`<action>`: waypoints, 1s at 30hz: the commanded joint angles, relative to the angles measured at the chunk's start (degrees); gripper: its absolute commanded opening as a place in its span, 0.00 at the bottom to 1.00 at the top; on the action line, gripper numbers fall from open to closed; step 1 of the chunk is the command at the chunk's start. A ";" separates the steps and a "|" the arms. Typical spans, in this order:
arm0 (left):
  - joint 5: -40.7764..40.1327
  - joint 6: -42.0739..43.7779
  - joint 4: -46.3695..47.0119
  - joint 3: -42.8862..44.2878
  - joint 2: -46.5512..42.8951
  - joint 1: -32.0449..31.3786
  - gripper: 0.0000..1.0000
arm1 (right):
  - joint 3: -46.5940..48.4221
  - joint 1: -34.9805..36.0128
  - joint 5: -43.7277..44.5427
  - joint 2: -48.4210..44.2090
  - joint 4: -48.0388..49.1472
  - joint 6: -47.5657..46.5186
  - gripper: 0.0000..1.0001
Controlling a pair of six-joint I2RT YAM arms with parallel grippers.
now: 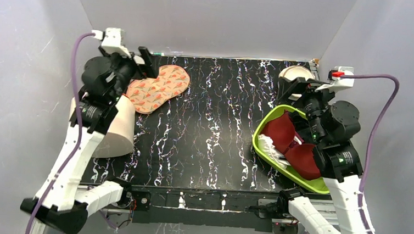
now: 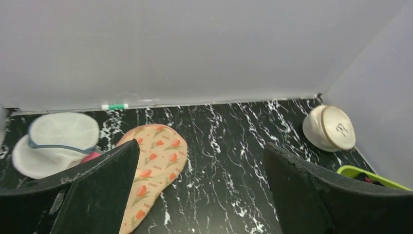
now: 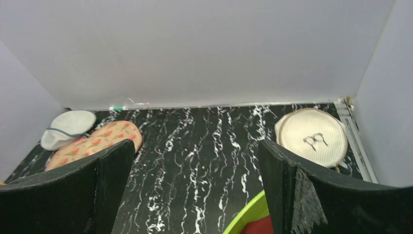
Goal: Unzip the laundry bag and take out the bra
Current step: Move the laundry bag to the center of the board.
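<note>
My right tool [image 3: 196, 144] stands wide, its two black fingers [image 3: 97, 185] far apart with nothing between them, raised over the far end of a green basket [image 3: 246, 214]. The laundry bag [image 3: 311, 137] lies ahead of this tool and off to its right, apart from both fingers. It sits in the far right corner of the black, white-veined tabletop [image 1: 209, 128], close to the back wall and the right wall. The bag is round, so it shows no long axis. From my right wrist its broad cream face is turned up and toward me, with a small dark hook-shaped mark near the middle. From my left wrist it looks tipped, dome to the left and flat face to the right. I cannot tell whether its zip is open.

My left tool [image 2: 200, 146] is also wide and holds nothing. The bag is well apart from it, across the tabletop to its right. Just ahead of this tool lies a peach pad [image 2: 156, 165] printed with red flowers, its long axis running from near left to far right. Touching the pad's left side is a greyish mesh pod [image 2: 56, 141]. A pale tub [image 1: 117, 130] lies beside my left arm.

Red garments [image 1: 281, 132] with rounded cups fill the basket under my right arm. The bra is among them.
</note>
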 commanded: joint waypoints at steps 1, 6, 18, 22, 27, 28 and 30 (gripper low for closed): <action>-1.68 0.12 -3.17 5.79 6.00 -4.82 0.98 | -2.01 -0.10 7.31 0.84 3.92 1.26 0.98; -2.39 1.45 -4.13 9.18 13.77 -11.11 0.98 | -5.31 -0.12 11.85 0.92 6.37 1.23 0.98; 1.66 3.46 -0.39 3.60 18.62 -20.23 0.98 | -7.11 -0.20 10.35 7.83 4.15 6.54 0.98; -1.29 5.30 1.12 0.35 17.08 -22.94 0.98 | -7.46 -0.22 10.86 12.31 5.82 8.89 0.98; -3.95 7.73 2.29 -2.49 16.32 -25.17 0.98 | -6.90 -0.25 11.56 19.18 7.91 10.57 0.98; -4.52 8.10 2.61 -3.01 16.33 -25.42 0.98 | -6.48 -0.38 12.15 20.65 7.99 10.73 0.98; -5.41 8.94 3.26 -3.73 16.46 -25.70 0.98 | -5.21 -1.04 12.57 24.20 8.07 10.86 0.98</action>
